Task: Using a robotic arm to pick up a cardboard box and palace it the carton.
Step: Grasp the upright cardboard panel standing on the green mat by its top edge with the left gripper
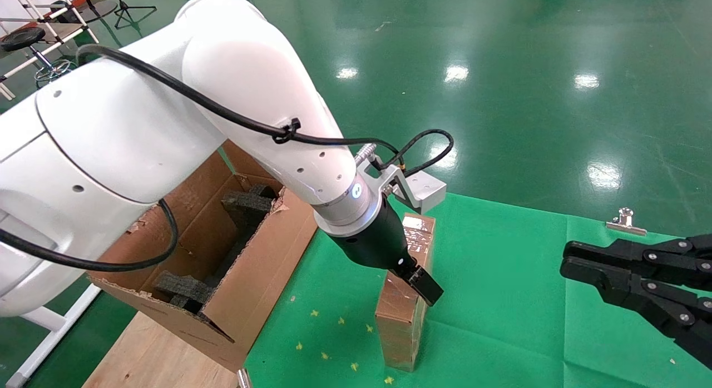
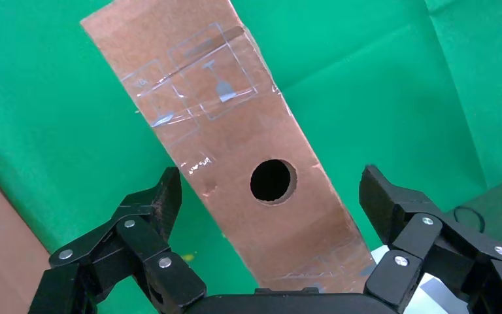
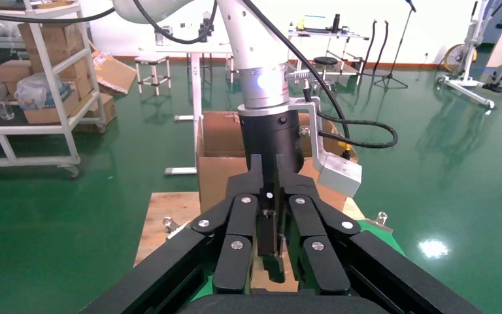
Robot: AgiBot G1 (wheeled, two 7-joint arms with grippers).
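Robotic arm (image 1: 167,115): white, jointed, black cable along it; fills the upper left of the head view, its base cut off by the frame edge.

Carton (image 1: 261,277): large, brown, torn flaps, black foam blocks (image 1: 247,202) inside; lower left of centre, much of it hidden behind the arm.

Green cloth (image 1: 500,299): covers the work surface across the lower right.

Cardboard box (image 1: 403,316): slim, brown, taped; stands upright on the cloth just right of the carton, its upper part masked by the wrist. In the left wrist view it shows a round hole (image 2: 272,180) in its narrow side.

Left gripper (image 1: 420,282): black, at the box's upper part. In the left wrist view its fingers (image 2: 163,203) stand spread on either side of the box, apparently clear of it, though contact is hard to judge.

Right gripper (image 1: 573,263): black, at the right edge of the head view, arm cut off; fingers closed together, holding nothing.

Metal clip (image 1: 626,220): on the cloth's far edge, upper right.
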